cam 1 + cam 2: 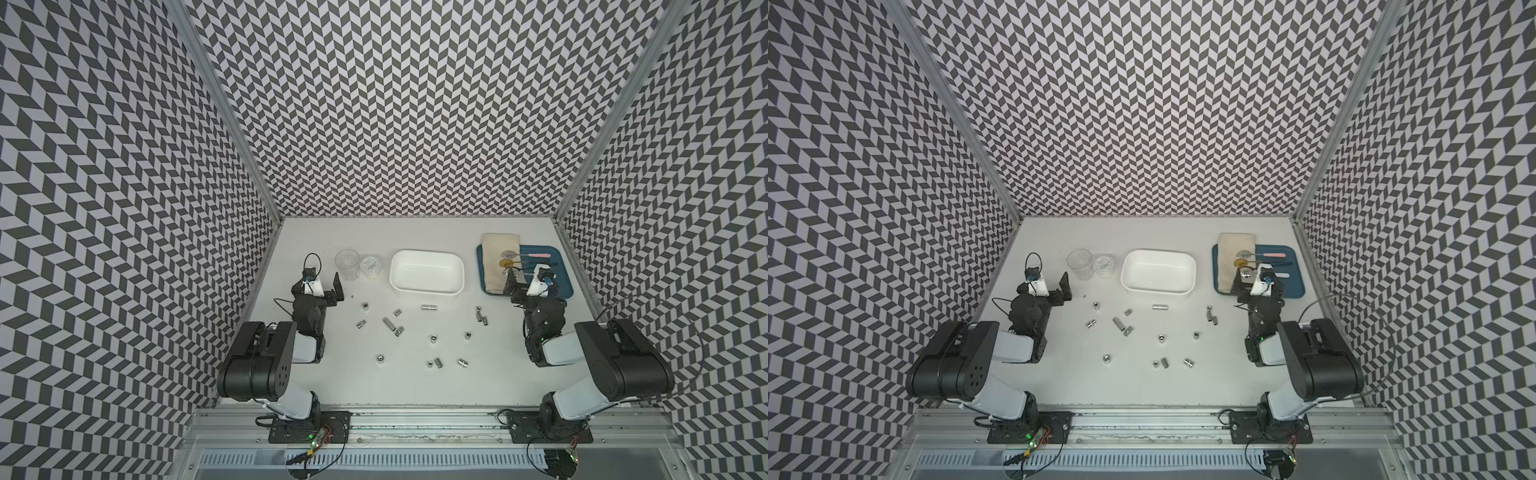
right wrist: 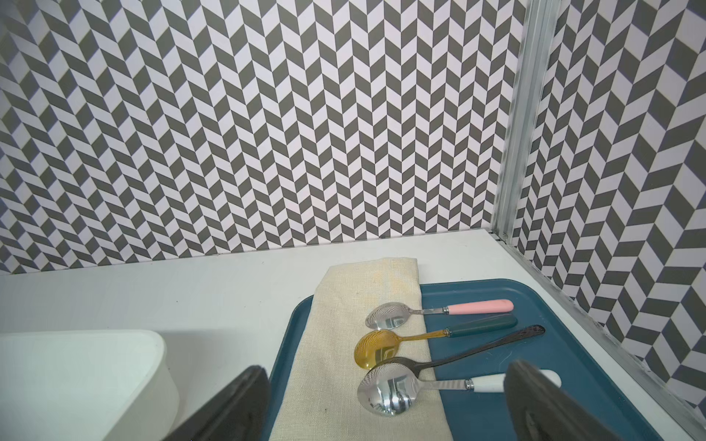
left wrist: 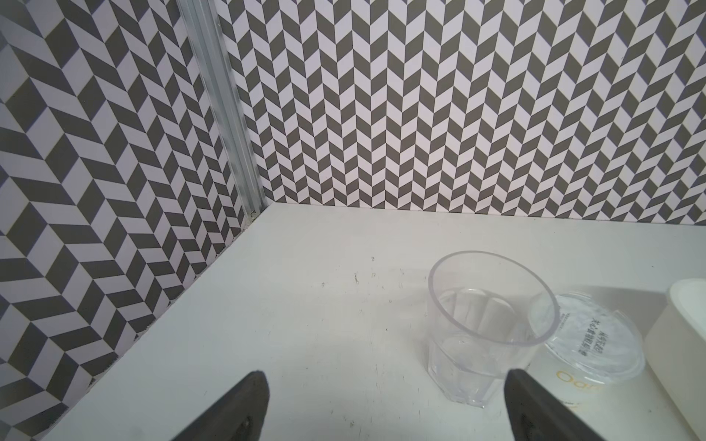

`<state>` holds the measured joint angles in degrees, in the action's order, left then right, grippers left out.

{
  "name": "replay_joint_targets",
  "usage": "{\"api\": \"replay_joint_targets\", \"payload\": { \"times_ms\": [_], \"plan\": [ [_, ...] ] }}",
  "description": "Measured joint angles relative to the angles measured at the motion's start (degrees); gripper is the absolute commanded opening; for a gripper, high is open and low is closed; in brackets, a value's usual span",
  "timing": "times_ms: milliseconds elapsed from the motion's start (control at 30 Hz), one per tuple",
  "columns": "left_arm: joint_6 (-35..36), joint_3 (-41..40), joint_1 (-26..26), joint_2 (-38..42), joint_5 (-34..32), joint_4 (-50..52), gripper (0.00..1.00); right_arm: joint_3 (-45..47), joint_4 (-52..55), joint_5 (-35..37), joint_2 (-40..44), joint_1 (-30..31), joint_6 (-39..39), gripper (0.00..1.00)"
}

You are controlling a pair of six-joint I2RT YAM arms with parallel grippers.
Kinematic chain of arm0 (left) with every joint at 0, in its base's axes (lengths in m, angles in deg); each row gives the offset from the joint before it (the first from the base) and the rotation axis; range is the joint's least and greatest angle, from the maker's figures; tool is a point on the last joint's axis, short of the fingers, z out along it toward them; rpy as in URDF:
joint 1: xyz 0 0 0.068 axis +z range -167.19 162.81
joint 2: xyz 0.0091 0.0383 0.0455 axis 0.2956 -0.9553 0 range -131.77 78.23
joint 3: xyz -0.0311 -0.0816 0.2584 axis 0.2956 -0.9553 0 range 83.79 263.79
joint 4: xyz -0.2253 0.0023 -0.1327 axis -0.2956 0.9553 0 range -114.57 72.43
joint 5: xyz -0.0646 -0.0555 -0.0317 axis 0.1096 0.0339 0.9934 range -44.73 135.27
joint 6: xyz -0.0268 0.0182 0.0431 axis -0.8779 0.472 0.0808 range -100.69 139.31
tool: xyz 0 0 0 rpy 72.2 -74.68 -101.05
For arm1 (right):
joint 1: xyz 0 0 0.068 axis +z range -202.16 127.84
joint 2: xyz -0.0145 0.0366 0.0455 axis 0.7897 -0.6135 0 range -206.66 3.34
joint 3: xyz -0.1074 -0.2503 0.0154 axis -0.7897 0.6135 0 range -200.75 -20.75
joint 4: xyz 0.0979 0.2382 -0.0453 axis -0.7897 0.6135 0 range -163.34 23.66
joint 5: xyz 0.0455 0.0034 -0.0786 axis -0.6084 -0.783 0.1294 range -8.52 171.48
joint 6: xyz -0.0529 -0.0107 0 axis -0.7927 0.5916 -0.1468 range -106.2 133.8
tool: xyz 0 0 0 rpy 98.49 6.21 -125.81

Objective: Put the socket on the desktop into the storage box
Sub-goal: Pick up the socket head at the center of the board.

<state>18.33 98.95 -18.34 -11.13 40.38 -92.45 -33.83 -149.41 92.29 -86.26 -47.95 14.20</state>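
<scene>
Several small silver sockets, such as a long one [image 1: 429, 307] [image 1: 1159, 307] just in front of the box, lie scattered over the middle of the off-white desktop [image 1: 374, 386]. The white storage box [image 1: 427, 272] [image 1: 1158, 272] stands behind them with nothing in it. At the left, my left gripper [image 1: 320, 286] [image 3: 386, 376] is open over bare desktop, beside the clear cup. To the right of the box, my right gripper [image 1: 532, 286] [image 2: 387, 368] hangs open over the blue tray's near end. Neither gripper holds or touches a socket.
A clear plastic cup [image 1: 347, 259] [image 3: 489, 305] and a small lidded tub [image 1: 370, 266] stand left of the box. The blue tray [image 1: 563, 274] at the back right carries a beige cloth [image 2: 344, 343] and several spoons [image 2: 386, 393]. Chevron walls close three sides.
</scene>
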Motion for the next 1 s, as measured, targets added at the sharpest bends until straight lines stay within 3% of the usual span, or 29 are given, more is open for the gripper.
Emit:
{"api": "replay_joint_targets", "payload": {
  "times_ms": [1000],
  "plan": [
    [0.07, -0.02, -0.76, 0.00, -1.44, -0.70, 0.99, 0.00, 0.00, 0.00, 0.00, 0.00, 0.00, 1.00]
  ]
}}
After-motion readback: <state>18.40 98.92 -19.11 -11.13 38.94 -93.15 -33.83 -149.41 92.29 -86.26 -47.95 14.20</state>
